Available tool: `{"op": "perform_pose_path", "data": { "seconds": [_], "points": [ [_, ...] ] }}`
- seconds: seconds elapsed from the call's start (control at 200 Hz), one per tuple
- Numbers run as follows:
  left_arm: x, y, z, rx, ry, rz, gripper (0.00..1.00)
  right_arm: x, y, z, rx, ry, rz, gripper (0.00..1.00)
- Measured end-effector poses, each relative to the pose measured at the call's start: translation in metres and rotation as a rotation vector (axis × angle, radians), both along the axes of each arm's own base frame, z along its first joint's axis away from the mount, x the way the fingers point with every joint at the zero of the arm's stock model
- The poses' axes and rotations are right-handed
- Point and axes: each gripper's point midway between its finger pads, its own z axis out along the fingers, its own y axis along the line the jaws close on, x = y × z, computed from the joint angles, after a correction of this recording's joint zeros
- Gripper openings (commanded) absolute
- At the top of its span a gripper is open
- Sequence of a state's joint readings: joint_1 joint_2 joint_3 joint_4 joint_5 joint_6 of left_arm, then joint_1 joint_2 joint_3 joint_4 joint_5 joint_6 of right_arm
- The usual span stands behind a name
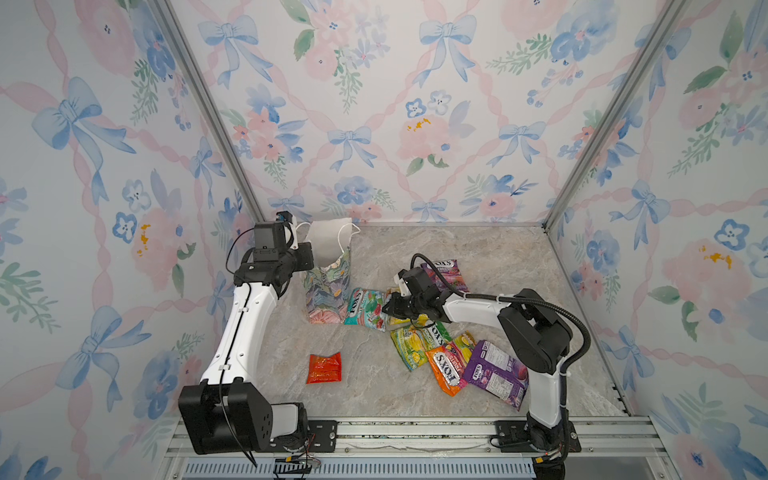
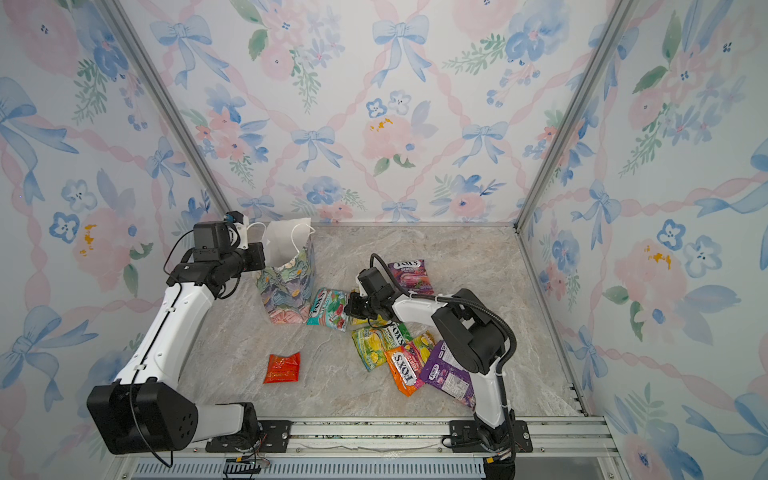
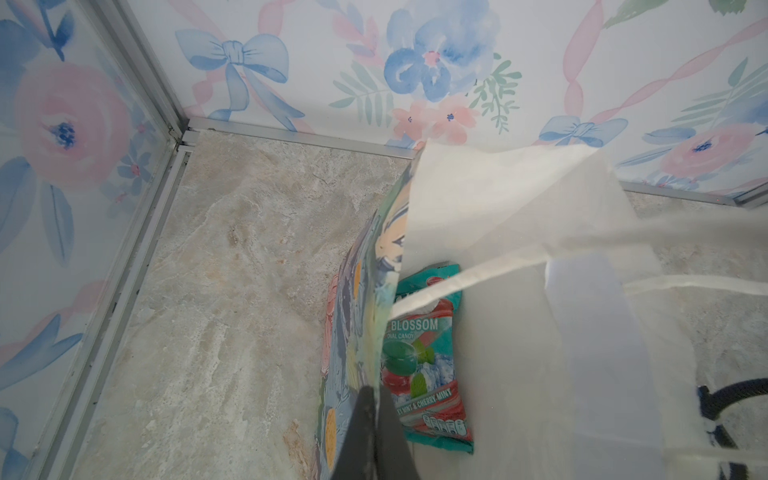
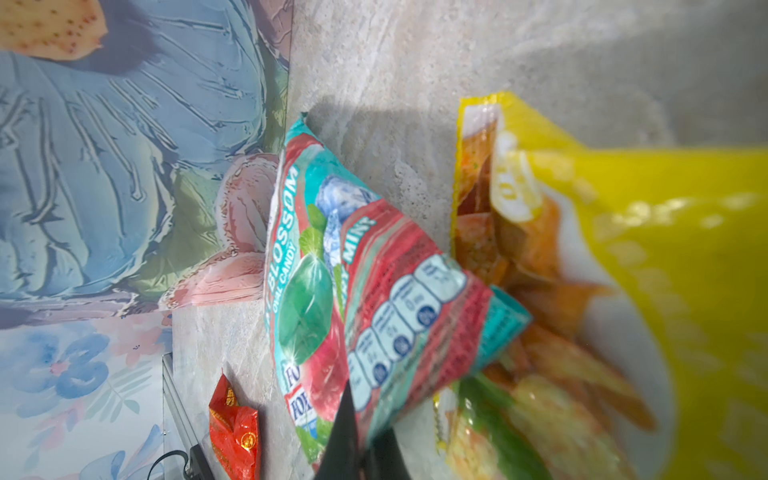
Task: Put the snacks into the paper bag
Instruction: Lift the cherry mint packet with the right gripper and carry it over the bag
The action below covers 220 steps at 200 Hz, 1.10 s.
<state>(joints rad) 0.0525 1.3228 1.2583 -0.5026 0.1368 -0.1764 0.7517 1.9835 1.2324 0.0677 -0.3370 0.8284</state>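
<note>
The paper bag [image 1: 328,286] [image 2: 286,291] stands upright at the back left, mouth open. My left gripper [image 3: 376,399] is shut on the bag's side wall [image 3: 357,316] at the rim. One teal snack [image 3: 419,365] lies inside it. Just right of the bag a second teal packet [image 1: 365,309] [image 2: 328,309] [image 4: 353,291] leans on the table, and my right gripper [image 1: 388,309] [image 4: 365,415] is shut on its near edge. The other snacks lie loose: a yellow packet [image 4: 665,249] under the right wrist, a green-yellow one [image 1: 415,338], an orange one [image 1: 444,370].
A purple packet [image 1: 496,372] rests by the right arm's base and another purple one [image 1: 446,272] lies farther back. A small red-orange packet [image 1: 324,368] [image 4: 232,432] sits alone at front left. Flowered walls close in the marble table [image 1: 498,257] on three sides.
</note>
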Motion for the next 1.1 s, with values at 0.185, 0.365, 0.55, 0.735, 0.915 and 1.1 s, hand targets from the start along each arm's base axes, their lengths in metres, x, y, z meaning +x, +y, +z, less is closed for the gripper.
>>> {"op": "perform_pose_path", "data": {
  "seconds": [0.185,0.365,0.55,0.735,0.915,1.1],
  "points": [
    [0.0,-0.008,0.002,-0.029,-0.005,-0.039,0.0,0.006,-0.013,0.048,0.026,-0.081,0.005,0.0],
    [-0.001,-0.023,0.014,-0.08,-0.024,-0.109,0.0,0.02,-0.043,0.096,0.041,-0.173,-0.036,0.0],
    [-0.002,-0.036,0.023,-0.136,-0.028,-0.168,0.0,0.029,-0.074,0.13,0.027,-0.247,-0.079,0.0],
    [-0.002,-0.044,0.034,-0.176,-0.044,-0.201,0.0,0.032,-0.096,0.145,0.003,-0.287,-0.093,0.0],
    [-0.002,-0.047,0.037,-0.192,-0.046,-0.213,0.0,0.037,-0.108,0.157,-0.038,-0.313,-0.091,0.0],
    [-0.001,-0.052,0.032,-0.202,-0.032,-0.225,0.0,0.048,-0.103,0.214,-0.005,-0.432,-0.086,0.0]
  ]
}}
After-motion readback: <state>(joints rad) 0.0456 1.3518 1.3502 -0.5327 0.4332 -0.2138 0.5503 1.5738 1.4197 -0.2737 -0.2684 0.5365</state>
